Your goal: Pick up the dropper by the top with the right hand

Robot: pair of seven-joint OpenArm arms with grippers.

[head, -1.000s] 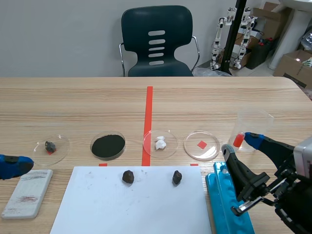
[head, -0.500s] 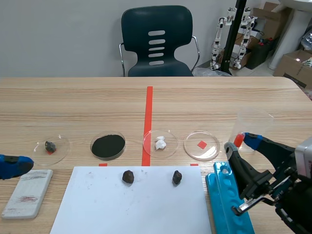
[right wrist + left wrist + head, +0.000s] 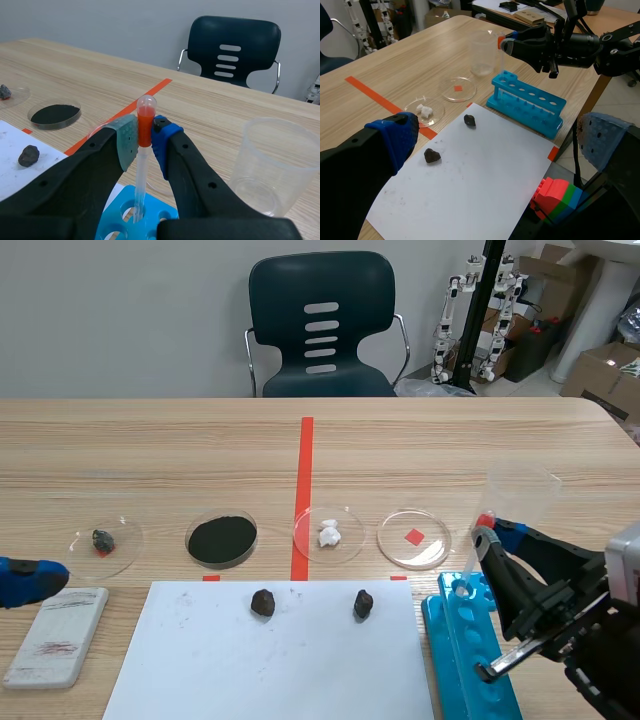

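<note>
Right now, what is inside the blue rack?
The dropper stands in one hole of the rack, right gripper pinching its top. Its tip is hidden; other holes look empty.

The lower end of the dropper (image 3: 142, 170) is hidden in the blue rack (image 3: 117, 215), itself cut off at the edge.

Dark chair (image 3: 285, 300) before grey wall (image 3: 120, 310)

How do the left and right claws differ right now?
Right claw is shut on the dropper, pinching its orange bulb; left claw is open, holding nothing. Right claw is above the blue rack; left claw is by the grey block. Both have dotted pads.
</note>
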